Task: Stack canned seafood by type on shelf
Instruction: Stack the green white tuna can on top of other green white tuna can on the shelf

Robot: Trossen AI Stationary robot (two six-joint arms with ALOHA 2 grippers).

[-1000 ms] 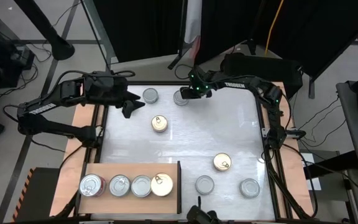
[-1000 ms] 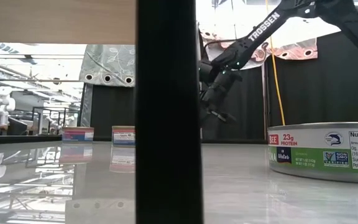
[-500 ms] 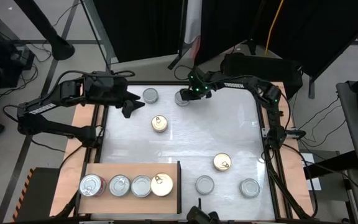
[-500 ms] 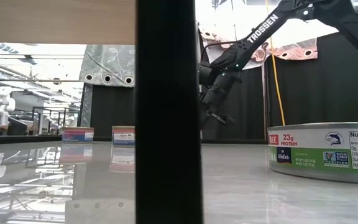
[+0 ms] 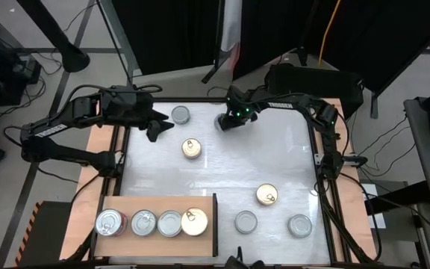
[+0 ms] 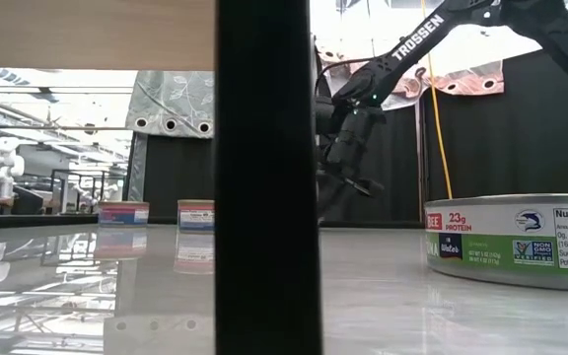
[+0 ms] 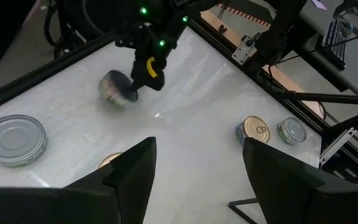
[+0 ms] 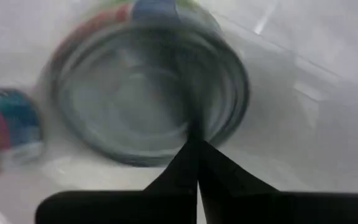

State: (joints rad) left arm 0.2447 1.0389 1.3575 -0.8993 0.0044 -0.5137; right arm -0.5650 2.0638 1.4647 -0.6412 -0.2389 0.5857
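On the shelf (image 5: pixel 159 204), a wooden board at the near left, three silver-lidded cans (image 5: pixel 142 223) and one gold-lidded can (image 5: pixel 194 221) stand in a row on their bases. Loose cans on the white table are silver (image 5: pixel 180 114), gold (image 5: pixel 191 148), gold (image 5: pixel 267 195), silver (image 5: pixel 245 221) and silver (image 5: pixel 300 225). At the far middle my right gripper (image 5: pixel 225 124) is shut over a silver-lidded can (image 5: pixel 218 120) that it half hides. My left gripper (image 5: pixel 155 131) hangs open above the far left, holding nothing. My right gripper has its shut fingertips (image 8: pixel 194 146) at the silver lid's edge (image 8: pixel 219 127), on the can's right side. The fingers come steeply from above, slanting in from the far right. The can shows blurred (image 7: pixel 118 91); it is tipped.
The shelf's dark upright edge (image 5: pixel 215 217) stands at its right end and fills the middle of the low view (image 6: pixel 264 177). A labelled can (image 6: pixel 516 242) sits close to the low camera. Bare table lies between the loose cans.
My right gripper, still shut, has shifted a little toward the near edge and down over the far silver can, and has tipped to point more steeply downward. The can has gone partly under it.
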